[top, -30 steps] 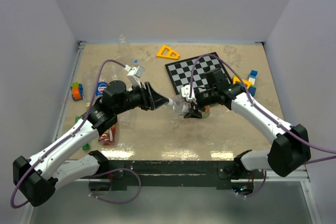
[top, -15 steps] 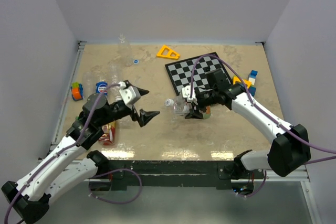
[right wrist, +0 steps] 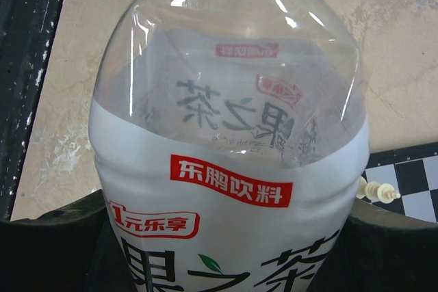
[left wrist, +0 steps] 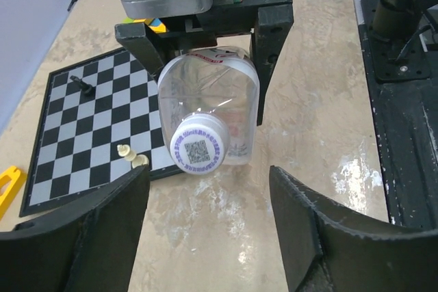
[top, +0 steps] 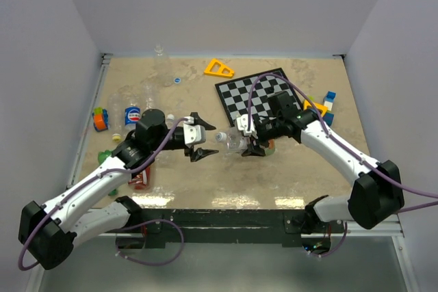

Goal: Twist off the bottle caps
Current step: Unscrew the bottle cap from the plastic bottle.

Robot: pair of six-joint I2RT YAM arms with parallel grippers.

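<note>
Left claw [top: 211,139]: jaws wide apart, gripping nothing, tips just short of the white cap [left wrist: 197,147]
Left arm: stretched high over the bench [top: 294,176], pointing right at the cap
Right claw [top: 250,143]: clamped on the body of the labelled bottle [right wrist: 233,169] (held lying sideways)
Right arm: elbow bent, reaching in to mid-bench
Cap: on the bottle's neck, facing the left claw

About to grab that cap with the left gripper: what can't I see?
- Top view: cap too small to tell if loosened.
- Right wrist view: bottle fills the frame; cap cut off by the top edge.
- Left wrist view: right gripper hides the bottle's base.
</note>
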